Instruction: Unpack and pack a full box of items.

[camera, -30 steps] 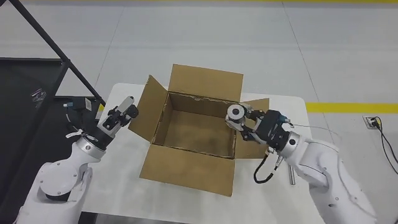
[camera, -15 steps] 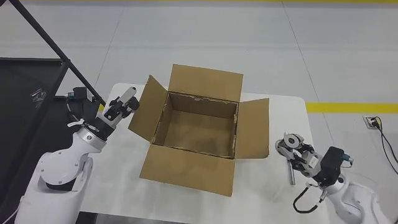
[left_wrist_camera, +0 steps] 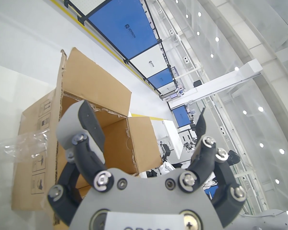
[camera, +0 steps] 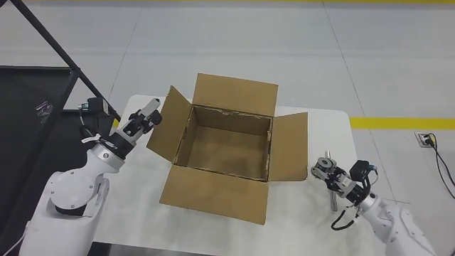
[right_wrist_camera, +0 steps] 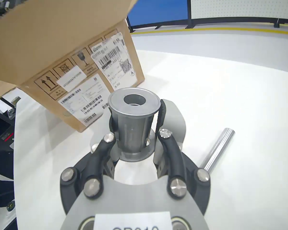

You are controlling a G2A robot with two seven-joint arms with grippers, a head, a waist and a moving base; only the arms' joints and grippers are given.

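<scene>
Right end effector clenched on metal sleeve near right edge of worktop, just beside rod. Left end effector released, beside left flap of open box.

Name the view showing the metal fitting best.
Right wrist view: the metal fitting sits close up in the right claw, flange and bore plain. Top view: a small disc. Left wrist view: faces the box.
</scene>
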